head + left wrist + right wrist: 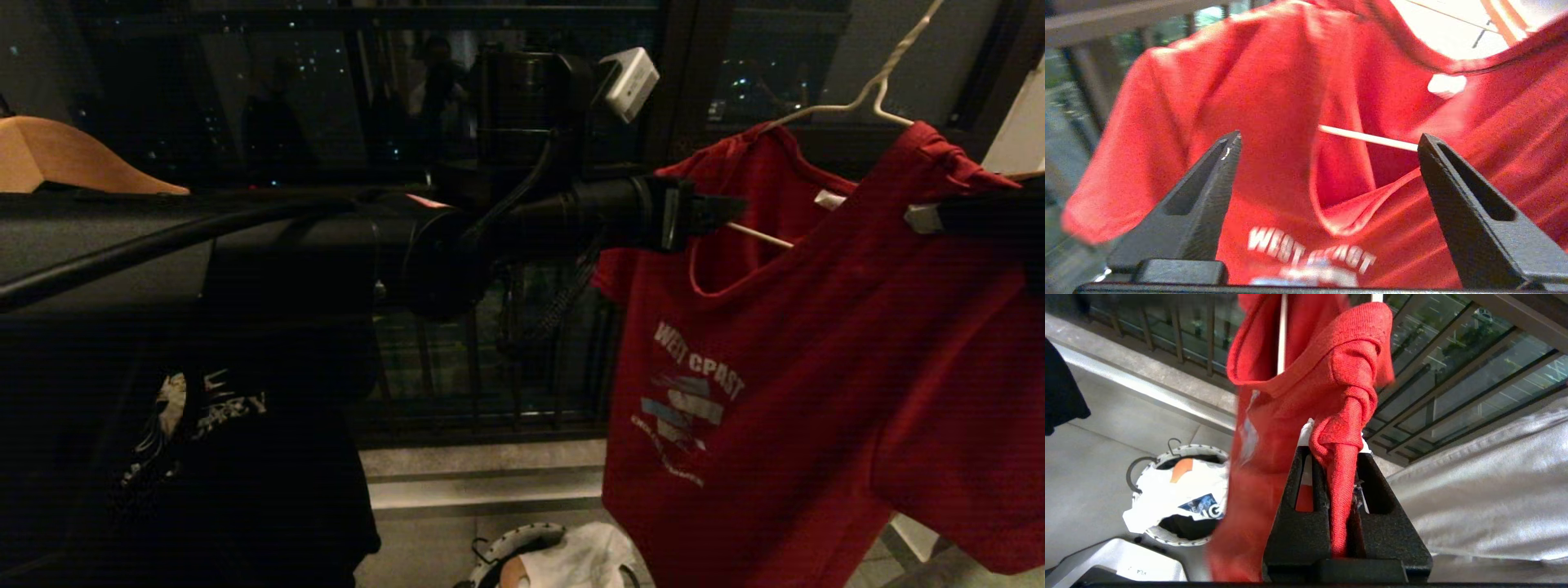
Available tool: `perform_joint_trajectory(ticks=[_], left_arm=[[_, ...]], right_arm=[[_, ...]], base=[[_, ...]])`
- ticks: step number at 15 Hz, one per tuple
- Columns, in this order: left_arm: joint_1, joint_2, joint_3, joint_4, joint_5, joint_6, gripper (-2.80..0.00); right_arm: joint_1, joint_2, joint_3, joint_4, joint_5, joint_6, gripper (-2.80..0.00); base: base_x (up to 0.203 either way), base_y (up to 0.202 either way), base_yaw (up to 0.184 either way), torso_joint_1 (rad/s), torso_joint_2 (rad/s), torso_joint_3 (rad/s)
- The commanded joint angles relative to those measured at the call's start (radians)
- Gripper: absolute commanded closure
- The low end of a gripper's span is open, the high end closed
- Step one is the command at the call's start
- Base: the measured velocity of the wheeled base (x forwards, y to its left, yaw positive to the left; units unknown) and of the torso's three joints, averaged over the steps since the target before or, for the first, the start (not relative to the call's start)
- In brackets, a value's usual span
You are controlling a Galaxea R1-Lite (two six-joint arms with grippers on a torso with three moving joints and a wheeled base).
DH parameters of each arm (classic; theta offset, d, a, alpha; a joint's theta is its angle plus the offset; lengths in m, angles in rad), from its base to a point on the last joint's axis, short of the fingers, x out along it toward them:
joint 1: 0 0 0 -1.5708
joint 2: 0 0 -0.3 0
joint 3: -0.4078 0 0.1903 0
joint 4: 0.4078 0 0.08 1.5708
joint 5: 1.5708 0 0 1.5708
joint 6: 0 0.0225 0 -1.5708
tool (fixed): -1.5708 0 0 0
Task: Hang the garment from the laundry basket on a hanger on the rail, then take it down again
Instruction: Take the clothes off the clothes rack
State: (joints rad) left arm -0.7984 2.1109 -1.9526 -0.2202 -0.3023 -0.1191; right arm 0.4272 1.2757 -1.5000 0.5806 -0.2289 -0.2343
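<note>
Dark window glass point(269, 98) is reflecting scattered city lights; a black metal railing point(490, 367) is standing before it; a pale stone sill point(482, 478) is running along the grey tiled floor point(1094, 465); dim light is filling the room.

Head view very dim, night glass with reflections; garment point(800, 343) only lit patch. Left wrist view bright, motion-blurred. Right wrist view evenly lit, sharp.

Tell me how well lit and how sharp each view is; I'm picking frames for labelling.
Head view: dim and dark, black T-shirt barely readable, red short-sleeved T-shirt still legible. Left wrist view: bright, shirt edges and chest print smeared by blur. Right wrist view: evenly lit, bunched red fabric sharp in the right hand, lower shirt blurred.
</note>
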Motion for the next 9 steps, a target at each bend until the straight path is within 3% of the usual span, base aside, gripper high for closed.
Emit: perform_joint_trajectory(ticks=[1,9], left_arm=[[-0.016,0.006,0.000,-0.001,-0.004,-0.002,-2.80],[-0.018,0.066,-0.005,-0.090,0.005,0.003,-2.80]], right_arm=[[0.001,-0.001,0.001,0.004,0.000,-0.002,0.00],[0.001,-0.007,0.001,0.004,0.010,-0.016,0.00]], base=[[0.000,0.000,0.000,0.000,0.00,0.000],[0.000,0.000,0.000,0.000,0.00,0.000]])
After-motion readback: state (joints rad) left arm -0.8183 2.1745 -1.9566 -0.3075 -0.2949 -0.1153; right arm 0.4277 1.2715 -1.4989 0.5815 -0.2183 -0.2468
